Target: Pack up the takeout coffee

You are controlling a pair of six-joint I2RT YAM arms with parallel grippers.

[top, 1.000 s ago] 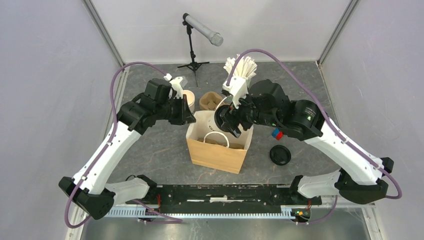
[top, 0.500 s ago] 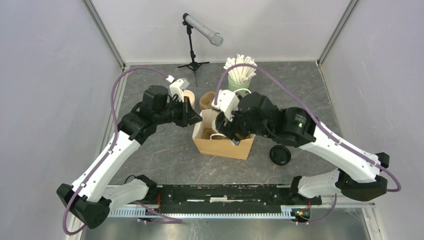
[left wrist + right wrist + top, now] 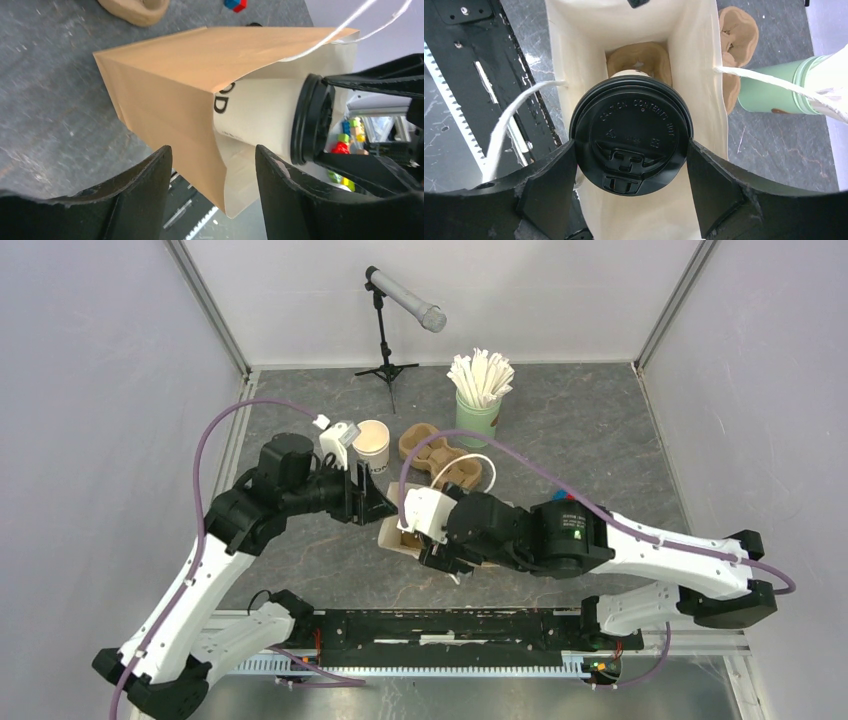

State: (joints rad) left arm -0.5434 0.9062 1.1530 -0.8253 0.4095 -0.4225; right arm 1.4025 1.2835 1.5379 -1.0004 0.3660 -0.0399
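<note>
The brown paper bag (image 3: pixel 165 75) sits on the desk (image 3: pixel 600 430) with the takeout coffee (image 3: pixel 631 132) partly inside its mouth, gripped at its top by the right fingers (image 3: pixel 719 185), while the left fingers (image 3: pixel 145 190) are spread open at the bag's edge, so lowering and release likely remain.

Black-lidded white takeout coffee (image 3: pixel 629 132), partway into bag (image 3: pixel 696 75)

Grey mottled table (image 3: pixel 600 420), with what is set on it.
At the far edge a microphone stand (image 3: pixel 387 370) is planted; right of it a green cup (image 3: pixel 476 422) filled with white sticks is seen. A stack of cream cups (image 3: pixel 372 443) and brown pulp carriers (image 3: pixel 437 455) are placed mid-table, near each other, and a brown paper bag (image 3: pixel 392 534) is rested nearer the arms.
</note>
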